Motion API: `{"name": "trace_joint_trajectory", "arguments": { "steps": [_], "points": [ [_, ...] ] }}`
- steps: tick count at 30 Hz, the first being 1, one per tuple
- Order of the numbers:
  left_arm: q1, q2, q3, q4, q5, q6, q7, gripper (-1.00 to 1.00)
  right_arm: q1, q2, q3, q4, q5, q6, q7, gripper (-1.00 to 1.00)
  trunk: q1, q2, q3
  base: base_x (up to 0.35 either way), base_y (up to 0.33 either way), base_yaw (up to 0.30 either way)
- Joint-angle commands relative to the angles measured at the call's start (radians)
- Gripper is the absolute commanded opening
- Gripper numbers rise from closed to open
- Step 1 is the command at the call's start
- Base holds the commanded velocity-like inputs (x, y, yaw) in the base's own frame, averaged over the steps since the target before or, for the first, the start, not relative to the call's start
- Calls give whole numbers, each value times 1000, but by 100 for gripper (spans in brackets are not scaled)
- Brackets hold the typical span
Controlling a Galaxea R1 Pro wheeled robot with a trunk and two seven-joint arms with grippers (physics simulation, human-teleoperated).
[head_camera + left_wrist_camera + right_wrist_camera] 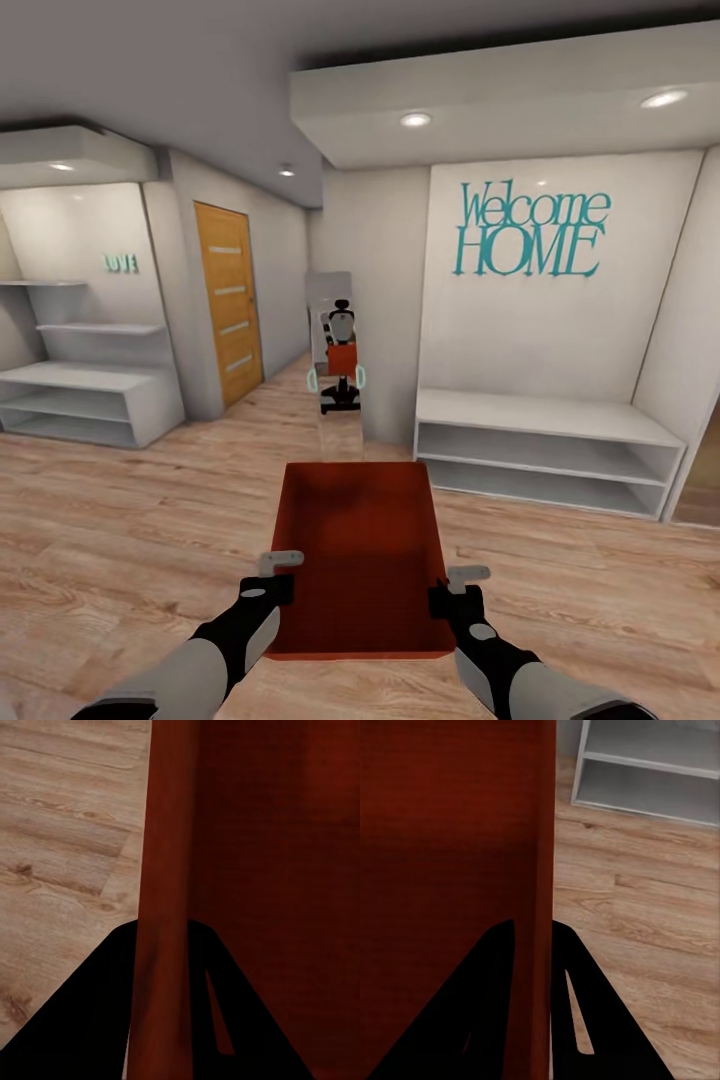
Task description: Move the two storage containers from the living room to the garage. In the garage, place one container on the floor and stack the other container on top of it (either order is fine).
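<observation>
One bin in hand: storage container carried at lower centre, above the wood plank floor.
Left gripper: closed on the bin's left wall.
Right gripper: pinching the right wall.
Contents: bin looks empty.
Progress: early, I judge; hallway with white shelf and wooden door, no garage seen, nothing stacked.
Mirror: reflects robot and bin.

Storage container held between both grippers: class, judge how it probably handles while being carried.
The storage container looks stiff, showing no sag between the left gripper and right gripper. Empty and thin-walled, probably light. Pinched by its walls only, it might slip.
</observation>
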Motion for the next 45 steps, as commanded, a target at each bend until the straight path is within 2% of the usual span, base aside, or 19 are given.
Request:
{"name": "trace_joint_trajectory", "arguments": {
  "steps": [1,17,45],
  "points": [
    [0,4,38,1,-3,5,8,-100,-2,-3,-73,-2,-17,-37,-5,-100,1,-1,-2,321,0,0],
    [0,4,38,1,-3,5,9,-100,-2,-1,-73,-2,-18,-37,-12,-100,1,-1,-2,321,0,12],
    [0,4,38,1,-3,4,8,-100,-2,-1,-73,-2,-18,-37,-14,-100,1,-1,-2,321,0,263]
  ]
}}
